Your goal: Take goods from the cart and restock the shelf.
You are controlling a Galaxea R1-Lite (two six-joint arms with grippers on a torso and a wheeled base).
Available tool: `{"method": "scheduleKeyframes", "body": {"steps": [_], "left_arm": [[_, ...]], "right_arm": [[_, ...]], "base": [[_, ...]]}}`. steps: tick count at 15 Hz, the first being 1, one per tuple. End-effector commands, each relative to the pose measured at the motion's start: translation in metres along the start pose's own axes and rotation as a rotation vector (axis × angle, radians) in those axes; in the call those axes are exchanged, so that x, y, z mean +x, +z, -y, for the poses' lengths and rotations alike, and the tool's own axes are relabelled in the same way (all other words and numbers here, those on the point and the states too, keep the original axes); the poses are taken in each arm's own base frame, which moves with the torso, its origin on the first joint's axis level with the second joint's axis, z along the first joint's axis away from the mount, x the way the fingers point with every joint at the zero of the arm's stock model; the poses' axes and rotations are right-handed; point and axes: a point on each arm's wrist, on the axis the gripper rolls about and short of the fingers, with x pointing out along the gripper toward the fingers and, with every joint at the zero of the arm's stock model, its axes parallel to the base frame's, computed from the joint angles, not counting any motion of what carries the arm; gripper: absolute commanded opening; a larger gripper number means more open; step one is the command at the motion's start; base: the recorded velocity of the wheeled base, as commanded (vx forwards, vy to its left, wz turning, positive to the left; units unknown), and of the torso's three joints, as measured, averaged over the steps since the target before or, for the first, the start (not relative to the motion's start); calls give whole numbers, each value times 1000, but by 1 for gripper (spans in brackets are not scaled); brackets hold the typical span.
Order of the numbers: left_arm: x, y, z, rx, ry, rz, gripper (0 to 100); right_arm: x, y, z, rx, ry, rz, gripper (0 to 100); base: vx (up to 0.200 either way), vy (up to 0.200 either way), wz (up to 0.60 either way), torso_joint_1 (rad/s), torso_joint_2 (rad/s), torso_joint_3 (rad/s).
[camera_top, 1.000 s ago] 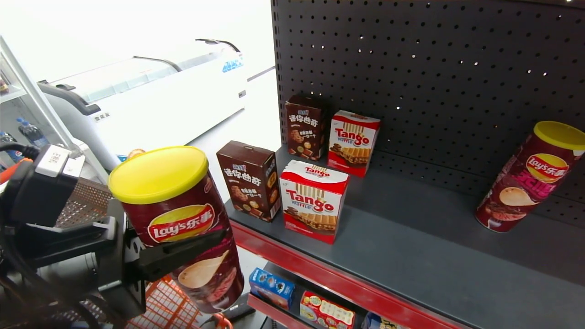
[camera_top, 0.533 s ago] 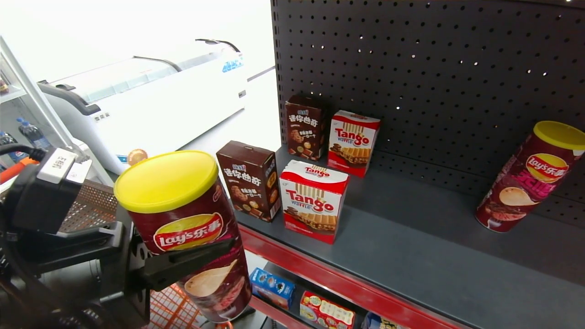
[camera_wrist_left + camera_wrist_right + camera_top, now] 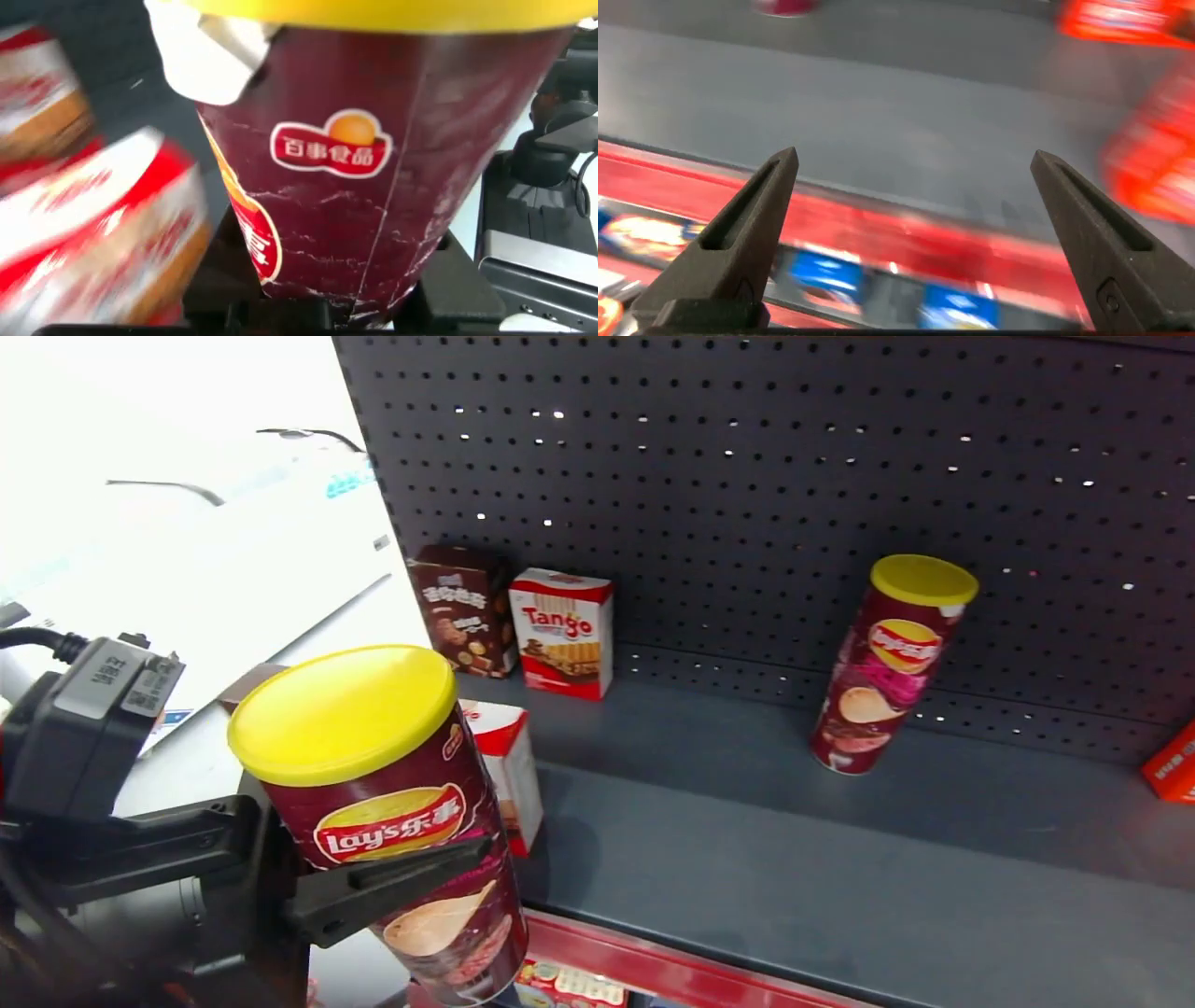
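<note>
A dark red chips can with a yellow lid is held upright in my left gripper, which is shut on its middle, in front of the grey shelf's left front corner. The left wrist view shows the same can close up. A second matching can stands upright on the shelf, near the black pegboard. My right gripper is open with nothing between its fingers, hanging above the shelf's red front edge.
A brown biscuit box and a red-and-white wafer box stand at the shelf's back left. Another wafer box stands partly behind the held can. An orange box sits at the far right. Bare shelf lies between.
The head camera has turned to the right, so the shelf goods appear shifted left. The left gripper keeps the can and has edged slightly toward the shelf.
</note>
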Motion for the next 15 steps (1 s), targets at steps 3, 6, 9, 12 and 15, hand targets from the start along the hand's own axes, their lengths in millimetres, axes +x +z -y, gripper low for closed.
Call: {"method": "scheduleKeyframes", "body": {"steps": [3,6,9,12,15], "left_arm": [[0,0,1,0,1,1,0],[-1,-2,1,-4,0,-5,0],[-4,0,4,2,3,4,0],[-5,0,4,3,4,5,0],[-6,-1,5,-2,5,1,0]], "right_arm": [[0,0,0,1,0,0,100],[0,0,0,1,-1,1,100],[0,0,0,0,0,0,100],[0,0,0,3,0,1,100],[0,0,0,3,-1,1,100]], "base": [[0,0,-400,2,0,-2],[0,0,0,0,0,0],[0,0,-200,1,2,1],[0,0,-200,4,1,2],[0,0,0,0,0,0]]}}
